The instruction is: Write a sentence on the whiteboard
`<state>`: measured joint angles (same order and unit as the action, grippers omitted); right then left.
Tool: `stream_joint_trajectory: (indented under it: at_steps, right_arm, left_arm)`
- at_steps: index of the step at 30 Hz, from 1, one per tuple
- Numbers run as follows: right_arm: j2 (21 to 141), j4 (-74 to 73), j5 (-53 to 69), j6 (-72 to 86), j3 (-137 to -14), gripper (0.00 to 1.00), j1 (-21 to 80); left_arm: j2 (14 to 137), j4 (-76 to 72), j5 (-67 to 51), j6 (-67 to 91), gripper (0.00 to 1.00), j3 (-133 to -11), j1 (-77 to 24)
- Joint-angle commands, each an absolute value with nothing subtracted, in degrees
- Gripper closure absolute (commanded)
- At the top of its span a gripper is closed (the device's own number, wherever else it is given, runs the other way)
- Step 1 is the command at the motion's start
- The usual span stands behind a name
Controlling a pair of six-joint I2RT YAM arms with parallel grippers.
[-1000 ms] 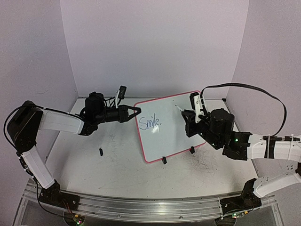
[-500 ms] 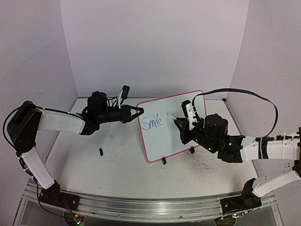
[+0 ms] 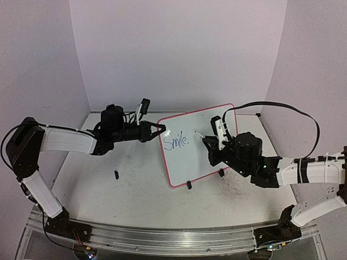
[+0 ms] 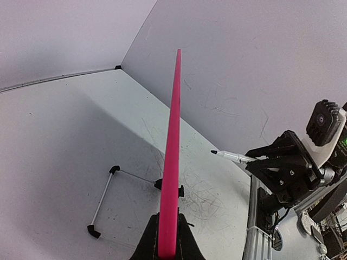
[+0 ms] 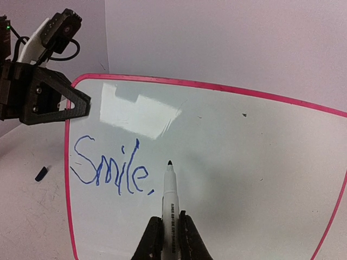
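The whiteboard [image 3: 203, 151] with its pink-red rim stands tilted on black clip feet at mid-table. It fills the right wrist view [image 5: 244, 162] and shows edge-on in the left wrist view [image 4: 173, 141]. The sentence [image 5: 108, 169] in blue reads only "Smile," at the board's left; it also shows in the top view [image 3: 176, 142]. My left gripper [image 3: 161, 129] is shut on the board's left rim [image 4: 168, 244]. My right gripper [image 5: 170, 238] is shut on a white marker [image 5: 169, 200], whose tip hovers just right of the comma, close to the board.
A small black marker cap [image 3: 116, 174] lies on the scuffed tabletop left of the board. A thin wire stand with black ends [image 4: 105, 200] lies behind the board. Walls enclose the table at back and sides.
Over the last second the right gripper moved left with the marker, from the board's right part to just after the comma. The board shifted slightly right with the left gripper. Little changed in the last half second.
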<state>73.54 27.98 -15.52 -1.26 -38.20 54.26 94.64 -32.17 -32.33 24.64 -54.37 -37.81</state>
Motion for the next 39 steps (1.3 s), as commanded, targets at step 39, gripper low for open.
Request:
stream_joint_trajectory:
  at_steps: [39]
  right_arm:
    - [80.7,31.7,-20.9,-3.3,-42.3,1.0,54.6]
  left_arm:
    - [94.4,-25.0,-33.0,18.7,1.0,-54.4,-38.1]
